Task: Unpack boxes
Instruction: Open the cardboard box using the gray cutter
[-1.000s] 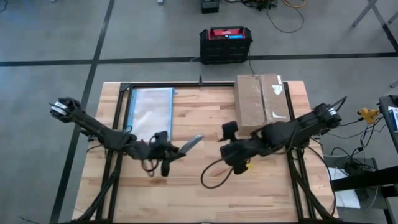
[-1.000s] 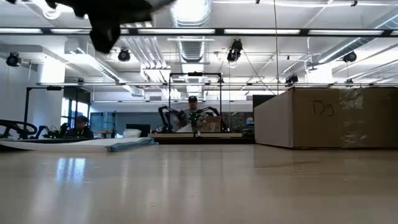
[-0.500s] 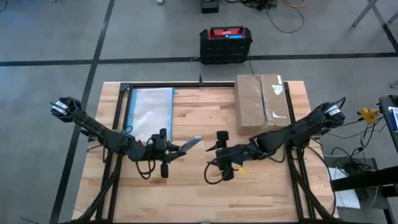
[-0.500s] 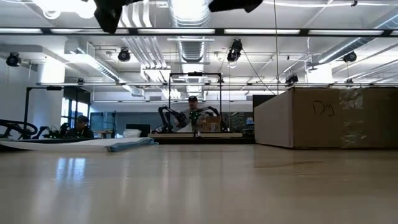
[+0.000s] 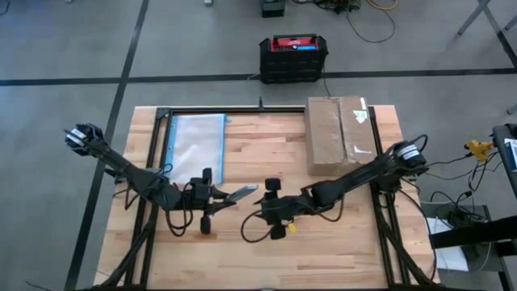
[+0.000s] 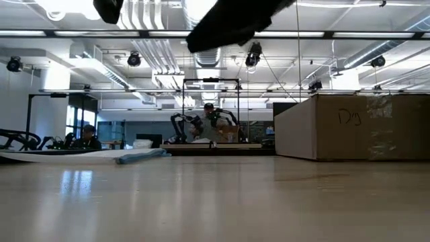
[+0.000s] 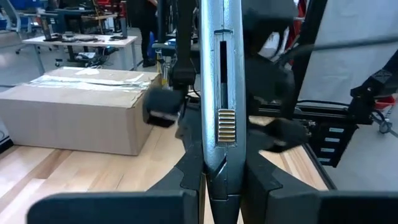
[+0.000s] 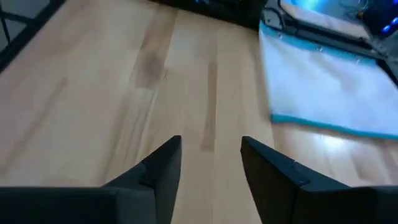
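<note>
Wood table [image 5: 266, 141], box [image 5: 339, 133] far side; L jaws clenched on grey tool [image 7: 219, 93], R parted.

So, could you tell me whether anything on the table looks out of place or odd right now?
Nothing looks spilled or damaged. The cardboard box sits square at the table's far right, flaps taped shut. The plastic bag lies flat at far left. The left end effector holds a grey box cutter above the table's middle.

1. Bright, even overhead light; ceiling strip lamps [image 6: 201, 33] glare in the low view
2. Soft, faint shadows on the table [image 5: 258, 242]
3. Wrist views look slightly blurred, perhaps motion
</note>
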You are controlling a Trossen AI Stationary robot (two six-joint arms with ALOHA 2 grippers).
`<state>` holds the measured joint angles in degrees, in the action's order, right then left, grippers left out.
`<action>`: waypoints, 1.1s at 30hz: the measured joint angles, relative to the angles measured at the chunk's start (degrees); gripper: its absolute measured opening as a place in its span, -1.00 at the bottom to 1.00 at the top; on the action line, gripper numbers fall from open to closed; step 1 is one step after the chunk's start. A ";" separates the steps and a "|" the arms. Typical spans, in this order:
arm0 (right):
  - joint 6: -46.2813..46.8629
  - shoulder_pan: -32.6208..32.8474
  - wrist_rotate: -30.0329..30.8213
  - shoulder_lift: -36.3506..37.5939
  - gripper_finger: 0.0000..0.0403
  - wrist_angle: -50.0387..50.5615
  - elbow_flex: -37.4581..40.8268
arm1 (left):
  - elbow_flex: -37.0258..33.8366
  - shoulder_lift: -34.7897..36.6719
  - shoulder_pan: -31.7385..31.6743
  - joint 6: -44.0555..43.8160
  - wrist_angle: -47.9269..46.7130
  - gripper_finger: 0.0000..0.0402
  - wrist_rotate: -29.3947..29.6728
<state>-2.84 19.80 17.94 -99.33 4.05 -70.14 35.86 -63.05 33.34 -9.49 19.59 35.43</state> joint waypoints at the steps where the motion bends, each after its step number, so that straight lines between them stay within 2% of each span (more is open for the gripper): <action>1: -0.01 0.09 0.01 0.55 -0.37 1.01 0.10 | -0.02 0.42 0.84 0.04 -0.17 -0.80 0.70; 4: 0.73 0.35 -0.01 2.89 -0.54 1.16 0.80 | -0.02 1.41 2.70 0.94 0.38 -0.80 2.93; 6: 1.21 0.62 0.07 4.57 -0.66 -3.36 1.86 | -0.02 1.23 3.15 1.40 0.75 -0.80 3.66; 11: 2.01 2.42 0.15 5.86 -0.93 -25.14 8.94 | -0.02 -1.96 3.10 0.65 2.22 -0.80 3.79; 14: 1.70 3.85 2.43 5.90 -0.98 -39.94 13.88 | -0.02 -5.05 3.13 0.18 6.13 -0.80 2.13; 17: 1.41 4.32 3.06 5.33 -0.93 -48.06 16.81 | -0.02 -8.44 2.82 1.15 11.32 -0.80 -1.69; 22: 1.93 4.28 4.64 3.60 -0.76 -47.85 16.66 | -0.02 -12.72 1.53 0.48 15.53 -0.80 -3.50; 29: 0.81 4.04 4.60 3.54 -0.26 -47.97 15.35 | -0.02 -13.81 0.97 0.60 19.27 -0.80 -3.28; 33: -0.49 3.53 4.60 3.54 0.01 -48.17 13.24 | -0.02 -13.76 0.52 3.76 22.83 -0.80 -2.92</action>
<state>-3.33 23.32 22.55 -95.79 -44.12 -56.90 35.83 -76.82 33.86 -5.73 42.42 32.51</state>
